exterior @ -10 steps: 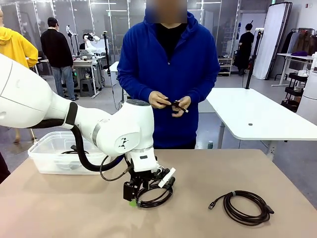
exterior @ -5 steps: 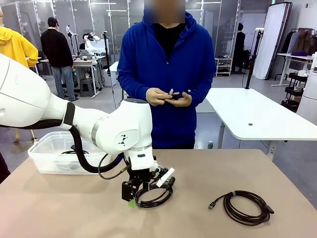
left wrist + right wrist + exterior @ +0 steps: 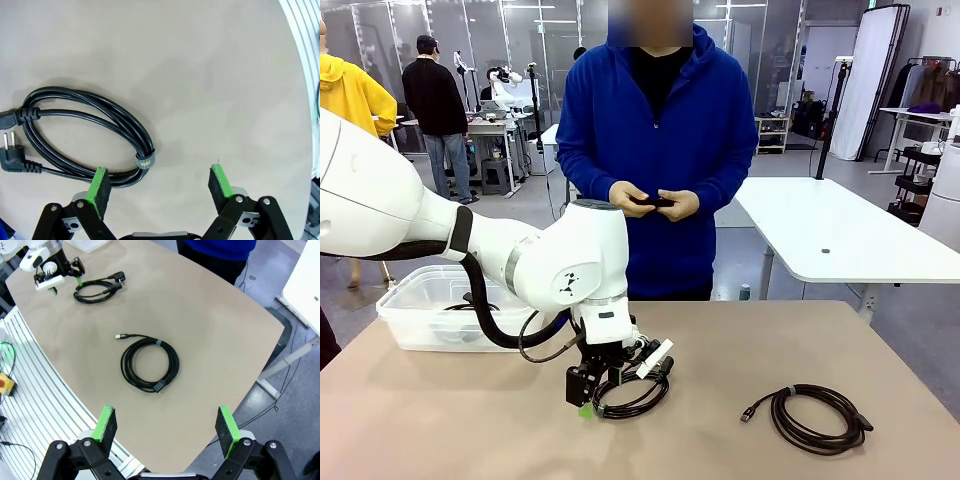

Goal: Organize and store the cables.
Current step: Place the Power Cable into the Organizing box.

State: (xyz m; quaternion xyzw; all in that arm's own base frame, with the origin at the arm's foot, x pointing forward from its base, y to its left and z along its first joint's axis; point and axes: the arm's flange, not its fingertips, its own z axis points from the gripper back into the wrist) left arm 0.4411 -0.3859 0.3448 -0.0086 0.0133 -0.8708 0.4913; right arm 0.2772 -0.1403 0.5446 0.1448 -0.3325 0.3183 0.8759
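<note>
1. Since a second ago the person's hands (image 3: 628,197) have drawn together at the waist and now close over a small dark thing (image 3: 656,202), whose white tip showed before. The left arm has hardly shifted.
2. In the left wrist view the left claw (image 3: 159,181) stands wide, with bare table (image 3: 200,75) between its green pads (image 3: 220,182).
3. A coiled black power cord (image 3: 30,113) lies almost wholly to one side of that gap. The coil's bound end, with its strap (image 3: 145,162), sits just beside one pad, and the lowest strand runs in behind that pad. Whether the pad touches the cord cannot be told.
4. The cord's two-pin plug (image 3: 9,150) lies at the far end of the coil, well away from the claw.
5. From the front, the left arm comes in from the left side, bends at the wrist and points the claw straight down, low over the coil, with its black hose (image 3: 485,315) looping beneath.
6. The right claw (image 3: 166,426) is also wide and holds nothing. It hangs high over the table's near edge, looking down.
7. A second coiled cable (image 3: 126,365) with a small connector lies on the table well apart from both claws.
8. A clear plastic tub (image 3: 395,305) stands at the far left of the table with a dark cord inside.
</note>
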